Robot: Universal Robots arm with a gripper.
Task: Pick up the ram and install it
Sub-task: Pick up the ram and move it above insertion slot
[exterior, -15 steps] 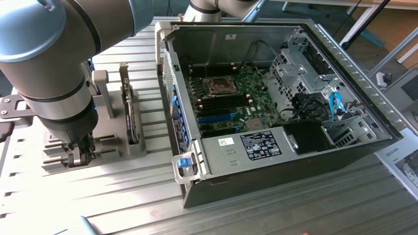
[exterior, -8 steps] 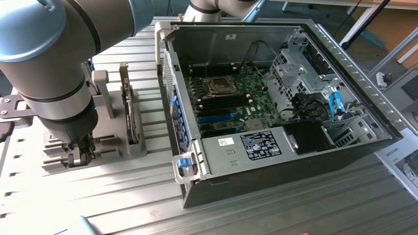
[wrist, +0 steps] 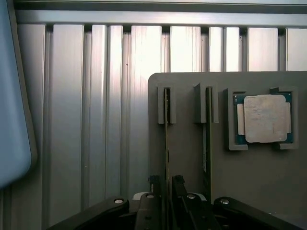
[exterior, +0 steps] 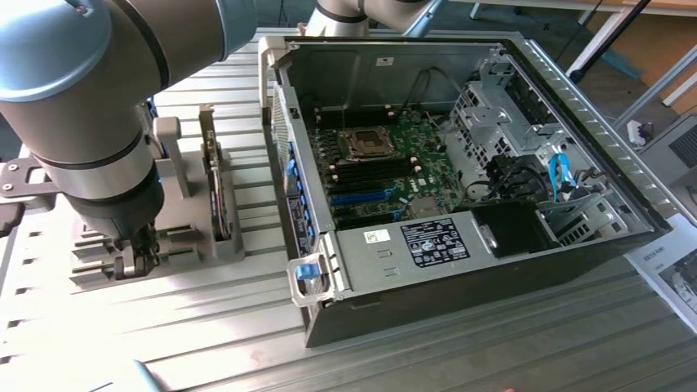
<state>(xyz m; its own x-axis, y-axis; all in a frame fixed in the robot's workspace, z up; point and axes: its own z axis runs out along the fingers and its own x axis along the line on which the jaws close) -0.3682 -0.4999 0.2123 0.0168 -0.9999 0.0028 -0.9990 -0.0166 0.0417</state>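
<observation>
The ram (wrist: pixel 166 134) is a thin green stick standing on edge in a slot of the grey holder (wrist: pixel 187 143). My gripper (wrist: pixel 166 182) straddles its middle, one finger (wrist: pixel 153 184) on each side, with slim gaps still showing, so it is open. A second ram stick (wrist: pixel 207 139) stands in the neighbouring slot. In the exterior view the gripper (exterior: pixel 130 263) is lowered onto the holder (exterior: pixel 185 237) at the exterior view's left. The motherboard (exterior: pixel 381 163), with its long memory slots (exterior: pixel 376 175), lies inside the open computer case (exterior: pixel 458 245).
A square silver processor chip (wrist: pixel 265 118) rests in a recess of the holder beside the sticks. The case walls rise around the motherboard, with cables and drive cages (exterior: pixel 523 163) at the exterior view's right. The ribbed metal table (exterior: pixel 218 327) carries everything.
</observation>
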